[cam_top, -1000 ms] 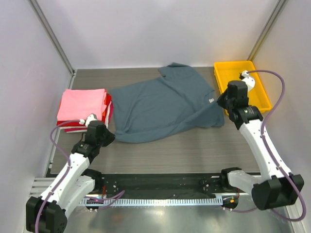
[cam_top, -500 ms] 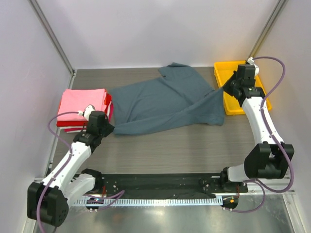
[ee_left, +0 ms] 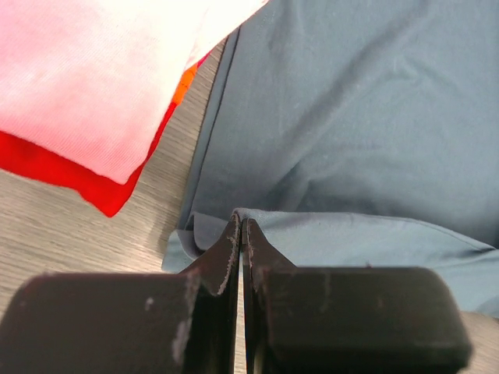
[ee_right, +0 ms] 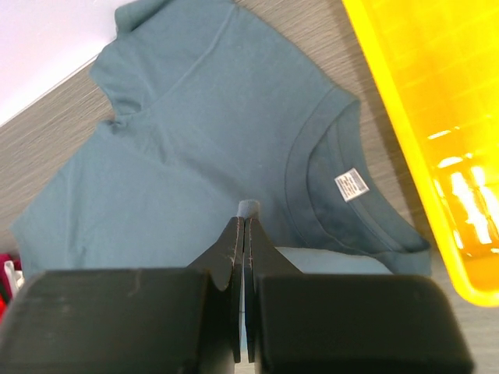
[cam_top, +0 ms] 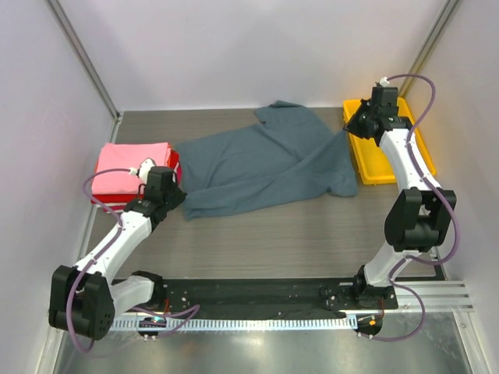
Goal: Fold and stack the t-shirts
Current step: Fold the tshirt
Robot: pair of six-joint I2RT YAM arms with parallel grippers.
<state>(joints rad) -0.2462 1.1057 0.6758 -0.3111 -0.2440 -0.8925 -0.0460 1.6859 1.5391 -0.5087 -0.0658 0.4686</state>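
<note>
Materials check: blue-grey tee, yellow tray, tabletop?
The blue-grey t-shirt: soft matte knit, likely cotton; it drapes and creases.
The yellow tray: rigid, glossy, probably plastic; bright highlights on its floor.
The table: grey wood-grain surface, possibly laminate; fine streaks, dull sheen.

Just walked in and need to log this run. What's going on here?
Two robot arms are working on the blue-grey t-shirt, which lies spread and wrinkled on the table, not yet folded. The left gripper is pinched shut on its near left corner, beside the folded stack topped by a pink t-shirt. The right gripper is shut on fabric near the collar, next to the yellow tray.
</note>
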